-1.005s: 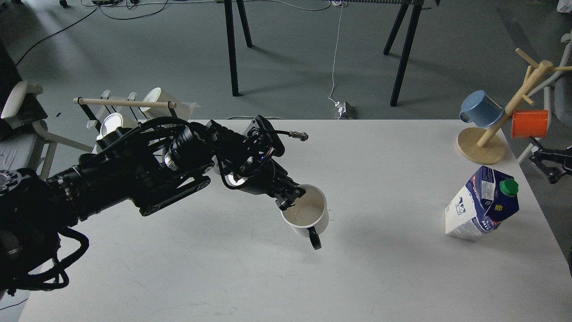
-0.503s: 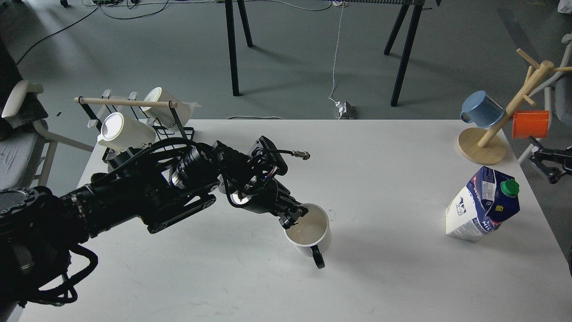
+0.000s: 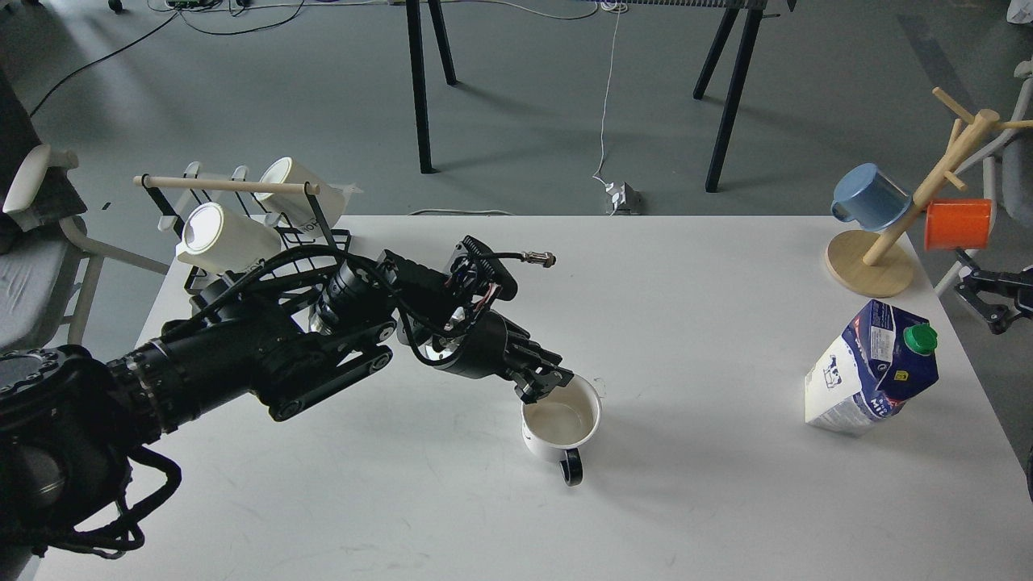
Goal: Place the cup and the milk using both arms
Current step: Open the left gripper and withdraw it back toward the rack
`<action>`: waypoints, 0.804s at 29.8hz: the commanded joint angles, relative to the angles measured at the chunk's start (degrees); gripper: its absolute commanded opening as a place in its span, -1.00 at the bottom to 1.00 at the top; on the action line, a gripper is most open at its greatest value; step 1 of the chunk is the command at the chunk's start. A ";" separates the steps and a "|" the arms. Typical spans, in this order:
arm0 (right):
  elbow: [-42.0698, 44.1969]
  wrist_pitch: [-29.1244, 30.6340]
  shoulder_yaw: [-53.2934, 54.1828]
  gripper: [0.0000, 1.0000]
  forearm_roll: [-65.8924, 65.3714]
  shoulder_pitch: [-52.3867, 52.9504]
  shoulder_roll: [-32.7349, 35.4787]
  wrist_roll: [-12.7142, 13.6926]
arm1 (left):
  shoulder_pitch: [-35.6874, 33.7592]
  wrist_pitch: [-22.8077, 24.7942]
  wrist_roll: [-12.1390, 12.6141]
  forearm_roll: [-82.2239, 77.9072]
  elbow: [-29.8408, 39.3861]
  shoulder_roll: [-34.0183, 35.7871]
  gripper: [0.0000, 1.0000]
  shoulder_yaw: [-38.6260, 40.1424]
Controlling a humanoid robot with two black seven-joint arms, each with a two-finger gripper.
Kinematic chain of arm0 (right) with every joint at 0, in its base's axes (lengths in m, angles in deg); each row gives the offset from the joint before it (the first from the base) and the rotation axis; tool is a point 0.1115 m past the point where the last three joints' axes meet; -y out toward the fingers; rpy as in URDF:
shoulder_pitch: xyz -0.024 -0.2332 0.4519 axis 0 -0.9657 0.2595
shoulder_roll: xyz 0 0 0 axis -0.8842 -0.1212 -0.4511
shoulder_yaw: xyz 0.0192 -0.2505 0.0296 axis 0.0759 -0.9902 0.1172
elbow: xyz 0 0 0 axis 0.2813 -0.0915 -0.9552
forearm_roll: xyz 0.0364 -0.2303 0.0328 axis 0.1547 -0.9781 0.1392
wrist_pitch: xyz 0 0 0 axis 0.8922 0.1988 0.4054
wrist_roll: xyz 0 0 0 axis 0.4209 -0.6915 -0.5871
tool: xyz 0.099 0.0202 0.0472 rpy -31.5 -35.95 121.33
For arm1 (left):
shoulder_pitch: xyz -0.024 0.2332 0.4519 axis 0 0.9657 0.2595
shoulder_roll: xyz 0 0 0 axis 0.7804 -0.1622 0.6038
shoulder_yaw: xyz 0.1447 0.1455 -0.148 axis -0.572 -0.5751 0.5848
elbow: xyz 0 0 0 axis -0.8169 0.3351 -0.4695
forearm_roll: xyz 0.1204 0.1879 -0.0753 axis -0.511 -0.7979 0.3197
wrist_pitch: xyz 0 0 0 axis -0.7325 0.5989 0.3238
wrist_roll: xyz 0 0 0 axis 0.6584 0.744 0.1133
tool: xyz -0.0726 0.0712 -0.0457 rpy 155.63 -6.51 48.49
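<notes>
The cup [image 3: 562,426], a squat white mug with a black loop handle pointing toward me, stands upright on the white table [image 3: 694,500] near its middle. My left gripper [image 3: 547,385] reaches down from the left and its fingers are opening at the cup's far-left rim. The milk [image 3: 870,369], a dark blue and white carton with a green cap, stands at the table's right side. My right gripper [image 3: 980,303] hangs beyond the table's right edge, up and right of the milk and apart from it, with its two fingers spread and nothing between them.
A wire rack [image 3: 242,234] with white mugs stands at the table's back left, close behind my left arm. A wooden cup tree [image 3: 876,258] with a blue and an orange cup stands at the back right. Bare table lies between the cup and the milk.
My left gripper has lowered the cup and moved it slightly toward me. The cup went from tilted in the air to upright on the table. The right gripper and the milk have not moved.
</notes>
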 commanded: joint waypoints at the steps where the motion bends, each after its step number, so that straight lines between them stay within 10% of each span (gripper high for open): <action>1: -0.15 0.00 0.08 0.88 0.00 -0.11 0.01 0.06 | -0.27 0.00 0.00 3.71 0.09 1.80 0.15 0.44; 7: -5.23 0.00 2.44 0.88 0.88 -0.02 3.43 0.33 | -0.36 0.00 0.00 20.47 0.44 5.93 0.67 6.92; 17: -18.17 0.00 4.21 0.87 20.38 -5.20 13.72 0.15 | 0.35 0.00 0.00 60.55 -5.79 16.39 0.81 21.01; 24: -18.61 0.00 4.21 0.87 29.09 -21.10 14.78 -6.43 | 4.39 0.00 0.00 73.68 -6.32 22.28 0.88 21.01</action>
